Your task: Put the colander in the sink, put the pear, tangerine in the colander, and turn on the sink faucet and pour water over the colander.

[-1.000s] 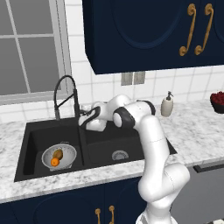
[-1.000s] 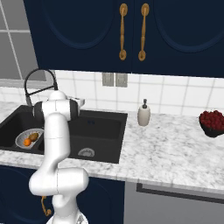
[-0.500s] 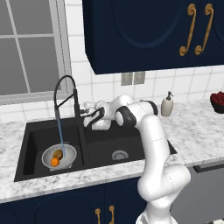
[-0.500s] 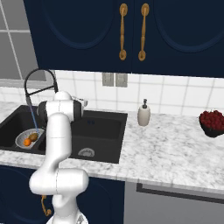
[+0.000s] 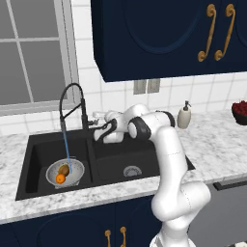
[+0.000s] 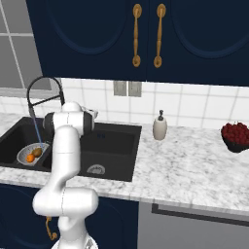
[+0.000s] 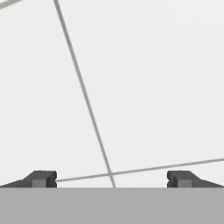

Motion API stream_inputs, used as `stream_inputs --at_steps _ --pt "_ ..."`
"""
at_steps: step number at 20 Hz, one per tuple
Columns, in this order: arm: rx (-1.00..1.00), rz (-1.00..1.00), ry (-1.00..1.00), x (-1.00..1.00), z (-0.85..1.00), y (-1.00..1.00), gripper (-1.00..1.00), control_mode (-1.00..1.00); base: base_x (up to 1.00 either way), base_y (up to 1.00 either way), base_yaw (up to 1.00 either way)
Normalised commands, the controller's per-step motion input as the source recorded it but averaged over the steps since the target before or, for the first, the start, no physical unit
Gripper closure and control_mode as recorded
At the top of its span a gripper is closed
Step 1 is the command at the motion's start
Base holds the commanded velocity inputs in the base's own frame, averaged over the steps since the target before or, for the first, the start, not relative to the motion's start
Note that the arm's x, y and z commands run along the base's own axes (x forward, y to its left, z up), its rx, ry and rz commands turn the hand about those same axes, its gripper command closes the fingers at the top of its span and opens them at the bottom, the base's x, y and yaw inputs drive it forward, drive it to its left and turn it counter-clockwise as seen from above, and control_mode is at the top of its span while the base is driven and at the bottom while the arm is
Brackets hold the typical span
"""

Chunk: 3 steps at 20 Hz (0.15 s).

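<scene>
The colander point(image 5: 65, 172) sits on the floor of the left basin of the sink point(image 5: 34, 157), with the pear point(image 5: 64, 169) and the tangerine point(image 5: 60, 178) touching each other inside it, the pear toward the back wall and the tangerine nearer the front rim. A thin pale-blue stream of water point(image 5: 66, 147) drops from the arched head of the sink faucet point(image 5: 72, 108) straight into the colander, so the last step, pouring water over the fruit, looks to be under way and the task seems almost complete. The gripper point(image 5: 99, 134) hangs just beside the faucet's base, over the divider between the basins, and in the hand view its two dark fingertips point(image 7: 41, 179) stand wide apart with nothing between them, facing the white wall tiles point(image 7: 144, 83). The next move probably calls only for letting the water run and drawing the arm clear without nudging the lever. A soap dispenser point(image 6: 159, 126) stands on the tabletop point(image 6: 194, 160), well apart.
</scene>
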Motion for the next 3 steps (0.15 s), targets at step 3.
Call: stream_inputs --at_steps 3 --pt "0.0 0.0 0.0 0.0 0.0 0.0 -1.0 -1.0 0.0 0.0 0.0"
